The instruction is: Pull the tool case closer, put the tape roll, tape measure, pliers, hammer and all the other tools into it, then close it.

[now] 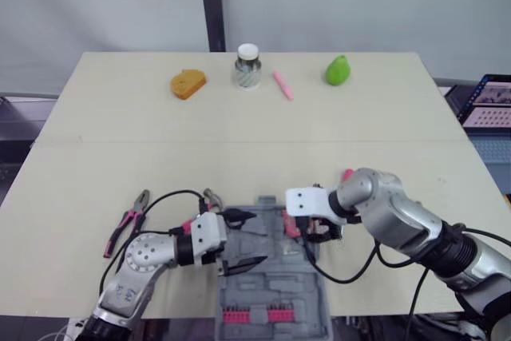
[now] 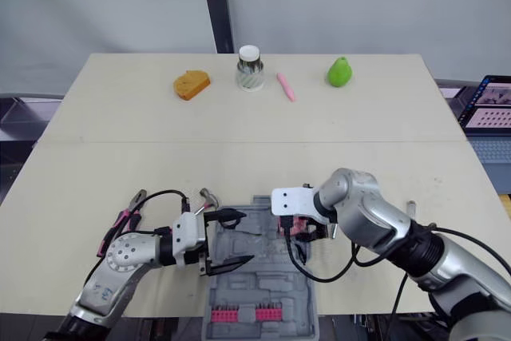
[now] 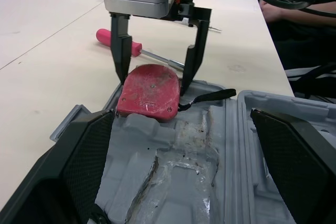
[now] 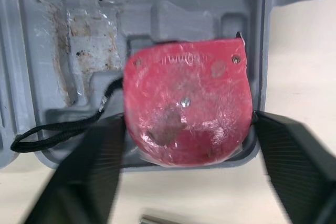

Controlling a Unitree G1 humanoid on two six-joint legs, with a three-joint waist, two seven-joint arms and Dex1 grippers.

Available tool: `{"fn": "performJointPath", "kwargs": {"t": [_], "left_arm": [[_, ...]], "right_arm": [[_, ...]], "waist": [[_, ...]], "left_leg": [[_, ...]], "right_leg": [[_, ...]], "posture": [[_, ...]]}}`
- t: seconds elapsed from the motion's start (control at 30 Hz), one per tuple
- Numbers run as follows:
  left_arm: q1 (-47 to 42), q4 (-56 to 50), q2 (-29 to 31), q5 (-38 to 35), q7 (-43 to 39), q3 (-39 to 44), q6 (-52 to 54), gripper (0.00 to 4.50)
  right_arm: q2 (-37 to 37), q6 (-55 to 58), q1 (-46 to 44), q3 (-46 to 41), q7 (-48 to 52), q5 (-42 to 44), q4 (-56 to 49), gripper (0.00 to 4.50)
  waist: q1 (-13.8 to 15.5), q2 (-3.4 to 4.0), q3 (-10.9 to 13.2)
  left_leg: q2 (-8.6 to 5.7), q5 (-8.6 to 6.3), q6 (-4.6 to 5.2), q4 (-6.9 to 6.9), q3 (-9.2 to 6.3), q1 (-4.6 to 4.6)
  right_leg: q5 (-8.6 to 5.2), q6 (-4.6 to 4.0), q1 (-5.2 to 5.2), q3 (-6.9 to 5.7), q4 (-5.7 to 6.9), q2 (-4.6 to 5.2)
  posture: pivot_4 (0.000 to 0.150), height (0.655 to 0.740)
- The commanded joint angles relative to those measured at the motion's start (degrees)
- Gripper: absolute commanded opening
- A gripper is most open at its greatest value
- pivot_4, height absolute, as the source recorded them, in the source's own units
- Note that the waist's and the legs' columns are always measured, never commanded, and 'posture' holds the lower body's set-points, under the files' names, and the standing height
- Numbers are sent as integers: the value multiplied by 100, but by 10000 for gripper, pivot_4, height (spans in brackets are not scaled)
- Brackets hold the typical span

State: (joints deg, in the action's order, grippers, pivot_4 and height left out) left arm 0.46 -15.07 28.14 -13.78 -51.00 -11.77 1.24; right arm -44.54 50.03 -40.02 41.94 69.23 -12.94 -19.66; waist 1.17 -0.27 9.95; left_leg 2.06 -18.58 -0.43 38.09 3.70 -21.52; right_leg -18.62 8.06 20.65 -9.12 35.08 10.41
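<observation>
From the head camera, the grey tool case point(image 1: 275, 289) lay open at the near edge of the surface point(image 1: 255, 129), in the middle, with a row of red bits point(image 1: 255, 315) along its near side. The left tool point(image 1: 243, 239) hovered over the case's left part, spread wide and empty. The right tool point(image 1: 310, 227) reached in from the right at the case's far right corner, open around the red tape measure point(image 1: 294, 225). The pliers point(image 1: 128, 227) lay on the surface left of the case, apart from it. A pink-handled screwdriver point(image 1: 346, 173) lay just beyond the right tool. Along the far edge stood an orange piece point(image 1: 188, 84), a jar point(image 1: 248, 65), a pink pen point(image 1: 283, 84) and a green pear-shaped piece point(image 1: 338, 70), all well apart from the case.

In the left wrist view, the right tool's two fingers point(image 3: 122, 51) came down on either side of the tape measure, touching its flanks. The tape measure sat in a corner recess of the case, its black strap point(image 3: 207, 98) trailing over the moulded floor. The screwdriver lay on the surface behind it. A person's arm point(image 3: 283, 9) rested at the surface's edge.

In the right wrist view, the tape measure lay flat in that recess, filling the gap between the tool's fingers, and the strap looped away across the case.
</observation>
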Motion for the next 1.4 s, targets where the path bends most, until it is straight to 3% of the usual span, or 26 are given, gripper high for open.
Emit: {"fn": "performJointPath", "kwargs": {"t": [0.03,0.37,0.53,0.67,0.77,1.0,1.1,1.2,1.4], "left_arm": [[-26,-202,-6,-66,-24,-26,-16,45000],[19,-320,11,-104,-24,-27,62,45000],[164,-392,134,-174,-70,87,98,45000],[155,-382,231,-217,-137,148,118,45000],[73,-375,264,-245,-185,167,158,45000],[-16,-355,323,-273,-270,207,205,45000],[-24,-375,342,-275,-276,212,224,45000],[-24,-390,362,-277,-280,221,236,45000],[-17,-384,359,-253,-270,200,228,45000]], "right_arm": [[-13,-51,-64,-198,-78,-20,-126,44561],[12,313,-69,-731,136,604,-578,44561],[397,-312,727,-2216,-251,1586,-794,44561],[478,-967,1472,-2845,-435,2001,-594,44561],[546,-1529,1824,-2928,-613,2035,-254,31995],[782,-2595,2079,-3016,-859,2110,493,31995],[832,-2801,2161,-3032,-878,2182,655,22856],[832,-2920,2213,-3015,-912,2167,729,8823],[775,-3047,2307,-2968,-890,2157,767,8823]], "waist": [[1,0,0],[2,1,0],[25,0,1],[26,0,1],[13,0,1],[3,1,2],[19,2,2],[18,2,2],[15,2,2]], "left_leg": [[0,0,0,0,0,0],[0,0,0,-1,0,0],[1,-1,0,-3,-4,0],[-1,-2,2,-4,0,0],[-1,-2,2,-4,1,1],[1,-2,2,-9,2,2],[0,-2,2,-7,4,2],[0,-2,2,-5,4,2],[0,-2,2,-6,4,2]], "right_leg": [[0,0,0,0,0,0],[0,0,0,0,-1,0],[0,0,-3,-3,-4,-1],[2,4,-5,-1,-11,0],[3,5,-6,0,-10,0],[3,6,-3,-1,-10,-2],[3,6,-4,0,-11,-2],[3,6,-5,0,-10,-2],[3,6,-4,1,-10,-2]], "posture": [[1500,7400],[1500,7400],[1500,7400],[1500,7400],[1500,7400],[1500,7400],[1500,7400],[1500,7400],[1500,7400]]}}
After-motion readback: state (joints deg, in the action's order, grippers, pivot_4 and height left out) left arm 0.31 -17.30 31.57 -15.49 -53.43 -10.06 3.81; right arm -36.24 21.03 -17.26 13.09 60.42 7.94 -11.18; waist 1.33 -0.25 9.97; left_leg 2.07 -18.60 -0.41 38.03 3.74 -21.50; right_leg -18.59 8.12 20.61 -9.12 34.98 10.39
